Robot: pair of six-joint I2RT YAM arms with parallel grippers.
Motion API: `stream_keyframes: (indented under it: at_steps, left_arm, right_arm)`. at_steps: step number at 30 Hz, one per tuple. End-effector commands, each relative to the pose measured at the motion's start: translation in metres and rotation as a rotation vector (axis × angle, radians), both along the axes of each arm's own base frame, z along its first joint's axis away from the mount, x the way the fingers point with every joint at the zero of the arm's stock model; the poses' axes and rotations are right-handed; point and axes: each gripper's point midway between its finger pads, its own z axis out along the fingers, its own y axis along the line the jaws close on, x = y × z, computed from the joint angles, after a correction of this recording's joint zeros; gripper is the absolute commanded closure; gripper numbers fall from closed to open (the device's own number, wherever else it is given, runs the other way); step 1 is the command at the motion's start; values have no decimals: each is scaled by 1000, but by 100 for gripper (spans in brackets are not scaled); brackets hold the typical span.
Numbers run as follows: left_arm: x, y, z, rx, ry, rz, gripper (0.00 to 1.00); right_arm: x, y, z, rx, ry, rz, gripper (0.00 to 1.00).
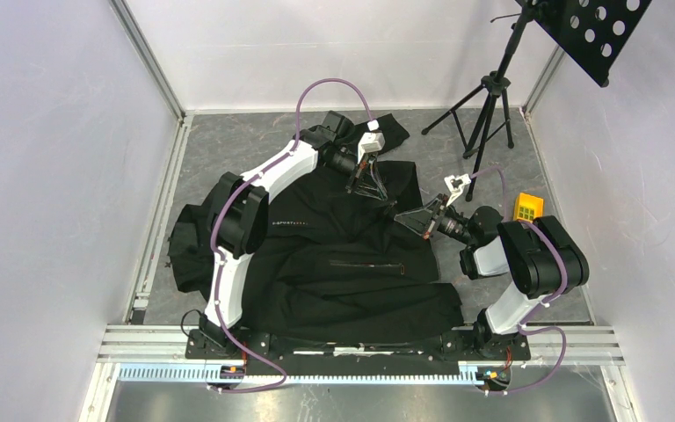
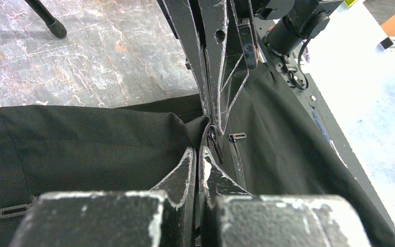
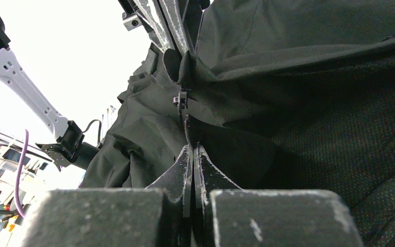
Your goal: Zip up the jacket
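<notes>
**Surroundings**
- Tripod stand (image 1: 489, 97): black, far right on the bench (image 1: 228, 149), legs just beyond the jacket's far right corner, apart from it.
- Perforated black panel (image 1: 599, 25): at the head of the stand, cut off by the top edge of the overhead view.
- Yellow block (image 1: 528, 207): small, right side, just beside the right arm's elbow, holes in its top face.
- White walls (image 1: 53, 176): enclose the bench on the left, far and right sides.

**Containers**
- Whether the yellow block is hollow or holds anything cannot be made out.

**Task item**
- Jacket (image 1: 343, 272): black, spread over the middle of the bench from the near edge between the arm bases to the far centre, with one part bunched at the left. White lettering (image 1: 292, 223) lies under the left arm.
- Zip slider (image 3: 181, 99): sits on the raised fold between the two end effectors.
- Pocket zip pull (image 2: 236, 136): lies flat, just on the near side of the fold.

**End effectors**
- Left end effector (image 2: 198, 154): fingers pressed together, pinching the jacket's fold.
- Right end effector (image 3: 193, 150): fingers pressed together, pinching the jacket edge just below the slider.

**Obscured**
- The left arm covers much of the jacket's chest. The zip teeth are too dark to follow.
</notes>
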Motion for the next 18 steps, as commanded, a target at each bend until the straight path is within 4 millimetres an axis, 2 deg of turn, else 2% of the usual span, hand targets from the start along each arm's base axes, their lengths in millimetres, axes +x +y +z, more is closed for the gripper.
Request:
stream_keyframes:
  at_steps: [1,18]
  left_arm:
    - [5,-3,6,-31,-12,-14,98]
    - [1,-2,6,-32,-23,-19,98]
  right_arm:
    - [1,1,33,25,-179,8,100]
    - [6,-2,27,18,-151,-11,100]
